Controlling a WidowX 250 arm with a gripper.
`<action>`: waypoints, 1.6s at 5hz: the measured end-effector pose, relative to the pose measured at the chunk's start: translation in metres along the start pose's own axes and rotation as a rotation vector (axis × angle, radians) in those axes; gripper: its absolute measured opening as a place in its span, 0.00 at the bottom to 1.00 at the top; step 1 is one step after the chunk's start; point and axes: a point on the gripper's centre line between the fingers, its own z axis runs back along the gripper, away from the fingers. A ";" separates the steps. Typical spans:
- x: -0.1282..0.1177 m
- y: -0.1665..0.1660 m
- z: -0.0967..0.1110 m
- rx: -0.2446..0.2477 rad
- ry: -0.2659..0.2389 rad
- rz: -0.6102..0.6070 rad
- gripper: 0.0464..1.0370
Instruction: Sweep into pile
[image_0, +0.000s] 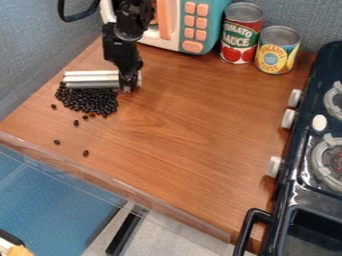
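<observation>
Here, gripper (129, 88) clamps sweeper (91, 79) by one end; stray beans (85, 153) lie camera-side, past bean pile (90, 101) along sweeper's long edge.

Reference landmark: bean pile (93, 101). Beans overlap within it; the lower layers are hidden and the count is indeterminate. Directly above the pile, the right end of the sweeping tool (90, 79) is covered by the gripper (129, 88). Farther above, the robot arm (127, 17) is cut off by the top edge and hides part of the toy microwave (212, 20), whose top is also cut off. Well right of the pile, the stove (294, 192) exceeds the right and bottom edges. Well below the pile, an edge-cropped black-and-orange object (15, 246) is unidentifiable.
</observation>
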 end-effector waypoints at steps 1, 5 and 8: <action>-0.003 -0.016 0.010 -0.029 0.021 -0.003 0.35; 0.027 -0.047 -0.009 -0.014 0.003 0.072 0.35; 0.031 -0.042 -0.018 0.003 -0.012 0.072 0.35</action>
